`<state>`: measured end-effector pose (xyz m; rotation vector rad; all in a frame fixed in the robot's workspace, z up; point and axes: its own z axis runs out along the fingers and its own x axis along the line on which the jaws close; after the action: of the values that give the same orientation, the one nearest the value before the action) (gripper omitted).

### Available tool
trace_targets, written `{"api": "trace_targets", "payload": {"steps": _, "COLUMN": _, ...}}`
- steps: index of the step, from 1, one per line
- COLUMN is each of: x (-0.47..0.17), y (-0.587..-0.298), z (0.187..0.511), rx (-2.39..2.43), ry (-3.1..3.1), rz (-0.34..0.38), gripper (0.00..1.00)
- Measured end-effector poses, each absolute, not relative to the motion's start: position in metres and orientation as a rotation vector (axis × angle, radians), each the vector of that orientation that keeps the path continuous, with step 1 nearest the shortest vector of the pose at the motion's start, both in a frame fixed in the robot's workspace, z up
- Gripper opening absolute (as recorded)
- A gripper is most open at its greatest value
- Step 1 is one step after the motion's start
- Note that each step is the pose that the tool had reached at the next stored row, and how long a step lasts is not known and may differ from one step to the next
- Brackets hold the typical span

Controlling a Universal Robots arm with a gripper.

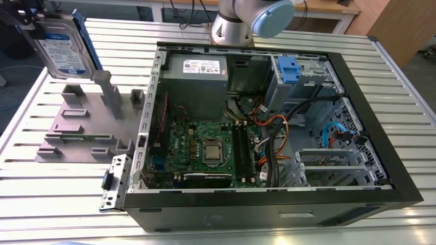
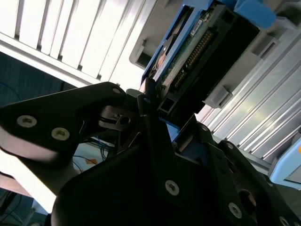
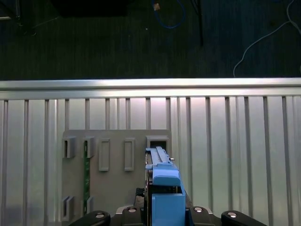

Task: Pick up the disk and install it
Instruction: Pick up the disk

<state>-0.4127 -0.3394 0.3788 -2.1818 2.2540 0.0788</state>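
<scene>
The disk, silver with a white-and-blue label and blue rails, hangs upright above the grey slotted holder at the exterior view's far left. My gripper is shut on its upper end. In the second wrist view the black fingers clamp the disk by its connector edge. In the first wrist view the disk is edge-on, blue rail facing the camera, over the holder near an empty slot.
An open computer case takes up the middle and the exterior view's right of the slatted metal table. At its back stands a grey drive bay with a blue bracket. A green memory stick sits in the holder.
</scene>
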Motion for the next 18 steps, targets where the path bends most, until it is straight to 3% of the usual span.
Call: {"api": "trace_targets", "payload": {"steps": 18, "x": -0.413, "y": -0.339, "z": 0.39, "rx": -2.182, "ry": 2.254, "rz": 0.079, "gripper": 0.37}}
